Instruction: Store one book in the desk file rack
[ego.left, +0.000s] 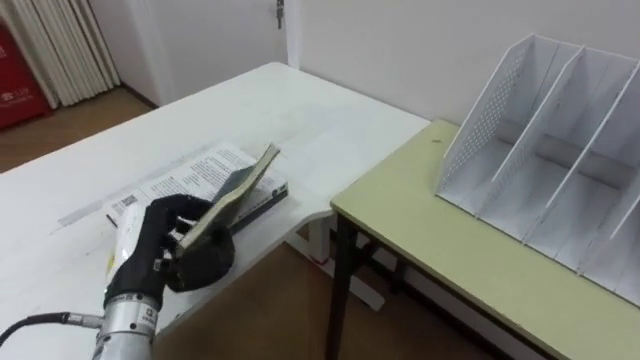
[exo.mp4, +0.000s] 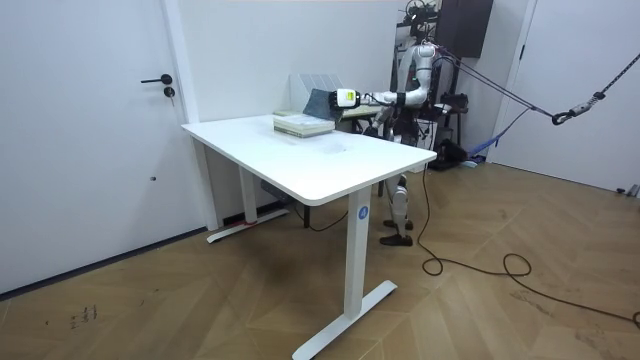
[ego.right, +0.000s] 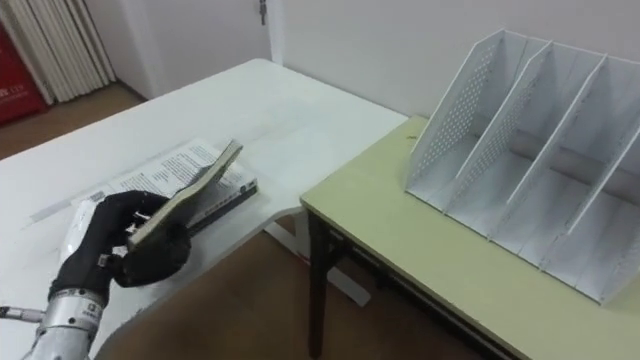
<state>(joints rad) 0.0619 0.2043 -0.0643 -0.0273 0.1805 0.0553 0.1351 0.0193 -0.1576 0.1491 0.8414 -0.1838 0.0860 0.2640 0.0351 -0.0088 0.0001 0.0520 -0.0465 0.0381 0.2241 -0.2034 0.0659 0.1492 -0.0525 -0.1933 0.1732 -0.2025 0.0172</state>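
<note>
As viewed from the head, shows the left hand (ego.left: 190, 252) closed on the book (ego.left: 238, 190): thumb under the near end, curled fingers across the cover. Holds the book tilted, near end low in the grip, far corner raised toward the wall. Shows it directly over a thick book or stack with a printed cover (ego.left: 185, 178), lying flat on the white table (ego.left: 250, 100). Cannot be told whether the raised book touches what lies beneath it.

To the robot's right, across a gap of wooden floor (ego.left: 280, 300), shows a yellow-green desk (ego.left: 430, 220) on dark legs, carrying the file rack (ego.left: 540, 140): white, with a perforated end wall and slanting dividers forming several compartments open toward the robot. Sets rack and book well apart, with the white table's corner and the floor gap between them. Beyond the white table, at far left, shows pale curtains (ego.left: 70, 45) and a red object (ego.left: 15, 90).

Seen from the room camera, places the robot standing at the far side of the white table, toward the room view's right, left arm stretched level over the tabletop. Shows the hand at a low stack (exo.mp4: 303, 124) near the far edge, with the book as a dark slanted shape just above it. Shows a closed door (exo.mp4: 90, 130) with a dark handle at the room view's left.
</note>
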